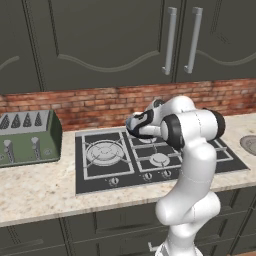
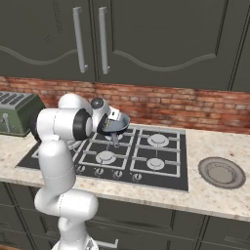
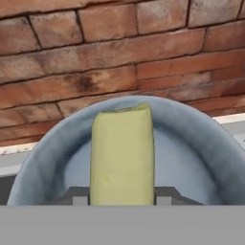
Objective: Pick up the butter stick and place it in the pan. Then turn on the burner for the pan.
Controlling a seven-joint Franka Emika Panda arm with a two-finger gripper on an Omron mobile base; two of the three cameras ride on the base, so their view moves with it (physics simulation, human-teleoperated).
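Butter stick (image 3: pixel 122 155) clamped between pincer (image 3: pixel 122 200) fingertips, hanging over pan (image 3: pixel 201 143) bowl, brick wall (image 3: pixel 95 57) at 12 o'clock. Lower until near pan floor, centre over bowl, then open jaws; avoid rim contact.

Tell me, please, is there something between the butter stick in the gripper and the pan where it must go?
Nothing visible stands in the way. In the hand view the butter stick sits between the fingertips, directly in front of the pan, with only the pan's blue-grey bowl behind it. The brick wall lies beyond the rim.
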